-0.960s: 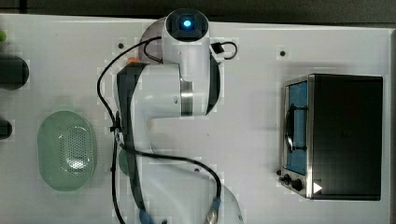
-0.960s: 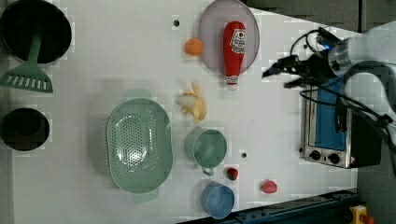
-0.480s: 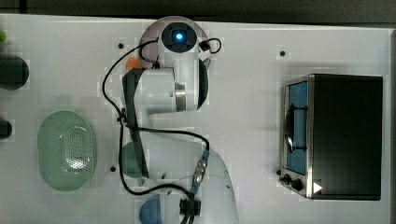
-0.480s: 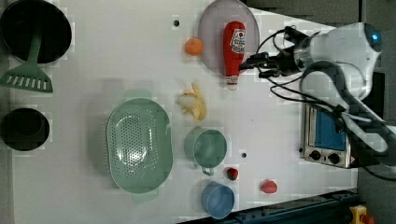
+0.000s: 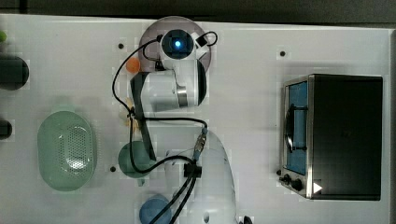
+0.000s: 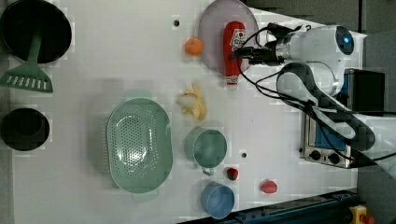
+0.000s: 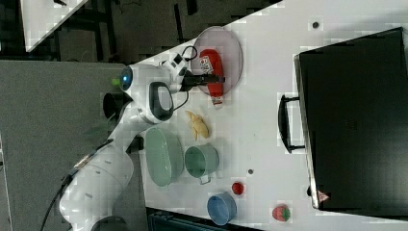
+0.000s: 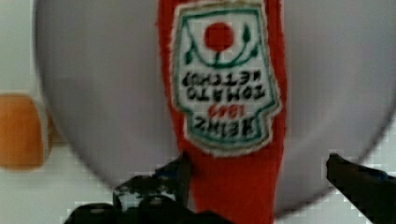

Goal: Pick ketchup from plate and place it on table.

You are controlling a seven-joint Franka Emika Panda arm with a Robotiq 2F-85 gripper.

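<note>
Ketchup (image 6: 233, 52): red squeeze bottle, white label, lying flat on the plate (image 6: 212, 35), its cap end overhanging the rim toward the banana (image 6: 193, 101) in the left view

Gripper (image 8: 257, 175): over the bottle's lower body, fingers spread wide, one to each side, holding nothing; cannot tell whether either finger touches the bottle

Risks, judged:
- bottle is rounded and lying down; an off-centre close could roll or squirt it sideways off the plate
- fingers sit near the plate rim; descending too far could strike or tip the plate
- orange ball (image 6: 193, 46) lies just beside the plate and could be knocked

Table (image 6: 116, 56): white, flat, small black holes; bare stretch on the left view's left of the plate

Surrounding: green basket (image 6: 138, 145), green cup (image 6: 208, 148), blue cup (image 6: 217, 199), toaster oven (image 5: 334, 135), black bowl with spatula (image 6: 33, 37)
</note>
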